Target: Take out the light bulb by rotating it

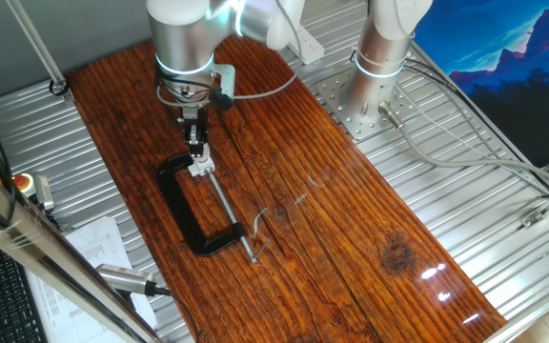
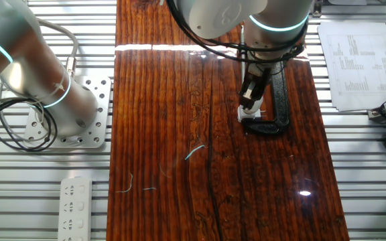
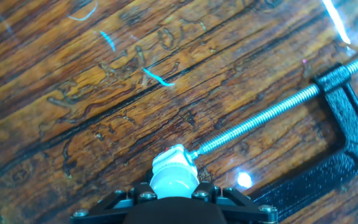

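The gripper (image 1: 196, 152) stood vertically over the clamped end of the black C-clamp (image 1: 181, 205), with the light bulb (image 3: 174, 181) directly below the fingers and close against the hand in the hand view. The bulb sat above the white socket block (image 3: 174, 160), which was held at the end of the steel screw (image 3: 272, 110). Whether the fingers were closed on the bulb could not be determined: the hand view showed only the black gripper base under the bulb, and both fixed views were too small to resolve the jaw gap. Judged from this position, the step in hand was the grasp or the rotation of the bulb, and the bulb appeared to be seated in the socket, so extraction was not yet done. The next move called for a firm but light hold on the bulb, rotation about the vertical axis of the fingers, then a straight lift away from the socket. The steel screw ran outward from beside the fingers, and the clamp frame curved around to one side of them; either could foul a finger during rotation. Thin pale scraps (image 3: 157, 78) lay on the wooden tabletop (image 1: 351, 229) well apart from the fingers.
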`<state>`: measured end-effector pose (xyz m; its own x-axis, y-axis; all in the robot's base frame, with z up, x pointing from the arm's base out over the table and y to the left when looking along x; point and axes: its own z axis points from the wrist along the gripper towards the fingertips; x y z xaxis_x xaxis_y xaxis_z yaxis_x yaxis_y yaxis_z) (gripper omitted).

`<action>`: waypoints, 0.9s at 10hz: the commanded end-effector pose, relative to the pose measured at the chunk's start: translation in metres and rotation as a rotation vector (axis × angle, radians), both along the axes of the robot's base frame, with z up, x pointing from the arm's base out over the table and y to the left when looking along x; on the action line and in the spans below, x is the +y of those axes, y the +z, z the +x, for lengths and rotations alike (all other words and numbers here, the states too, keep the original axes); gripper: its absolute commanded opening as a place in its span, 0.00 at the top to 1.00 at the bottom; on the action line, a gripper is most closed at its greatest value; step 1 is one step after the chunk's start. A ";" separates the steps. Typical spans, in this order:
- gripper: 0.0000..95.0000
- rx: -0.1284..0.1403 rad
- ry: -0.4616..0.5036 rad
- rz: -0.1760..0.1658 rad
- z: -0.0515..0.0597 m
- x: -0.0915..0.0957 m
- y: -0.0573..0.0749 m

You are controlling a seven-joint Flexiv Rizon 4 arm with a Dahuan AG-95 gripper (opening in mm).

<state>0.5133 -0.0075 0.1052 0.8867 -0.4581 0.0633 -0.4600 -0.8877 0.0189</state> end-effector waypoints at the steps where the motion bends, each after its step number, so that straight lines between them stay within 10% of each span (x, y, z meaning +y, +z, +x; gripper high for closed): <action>1: 1.00 0.002 0.079 0.002 0.000 0.001 0.000; 4: 1.00 0.006 0.142 0.000 0.001 0.001 0.000; 5: 0.80 0.004 0.145 0.000 0.001 0.001 0.001; 7: 0.80 0.004 0.122 -0.007 0.002 0.001 0.001; 8: 0.60 -0.003 0.110 -0.004 0.003 0.001 0.001; 9: 0.60 -0.003 0.115 -0.004 0.003 0.002 0.001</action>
<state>0.5165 -0.0060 0.1062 0.9318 -0.3568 0.0669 -0.3590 -0.9330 0.0242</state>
